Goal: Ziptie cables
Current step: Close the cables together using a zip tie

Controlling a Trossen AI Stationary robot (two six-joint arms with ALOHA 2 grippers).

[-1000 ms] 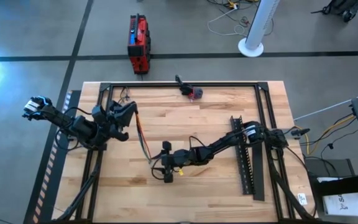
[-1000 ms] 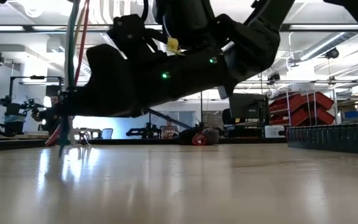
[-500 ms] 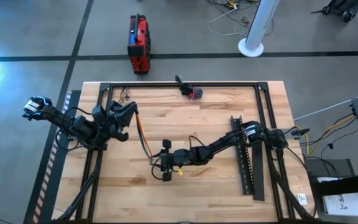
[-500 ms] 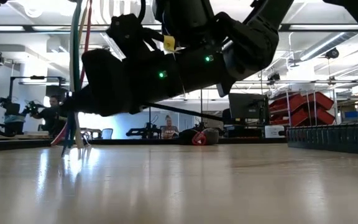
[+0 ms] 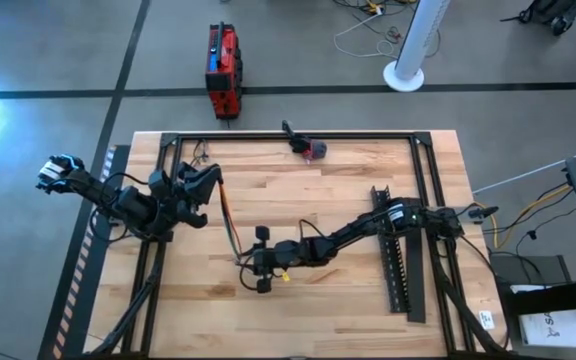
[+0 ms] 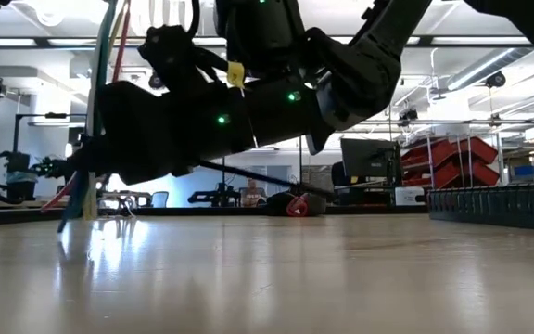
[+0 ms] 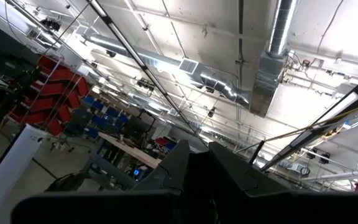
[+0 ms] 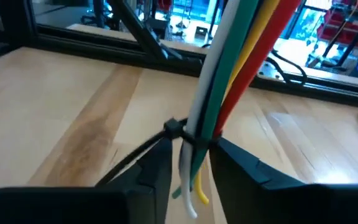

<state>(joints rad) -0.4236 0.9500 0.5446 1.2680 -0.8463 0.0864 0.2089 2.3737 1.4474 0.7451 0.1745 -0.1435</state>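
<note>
Cables (image 8: pixel 229 81), zip-tied only in wrist view, between right tool (image 8: pixel 188 163).

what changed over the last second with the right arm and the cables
The right gripper slid a little toward the left arm and narrowed its fingers around the lower end of the cables, right at the black zip tie looped round them. In the low view the cable ends swung sideways. The left gripper stayed shut, holding the top of the bundle, and did not move.
</note>
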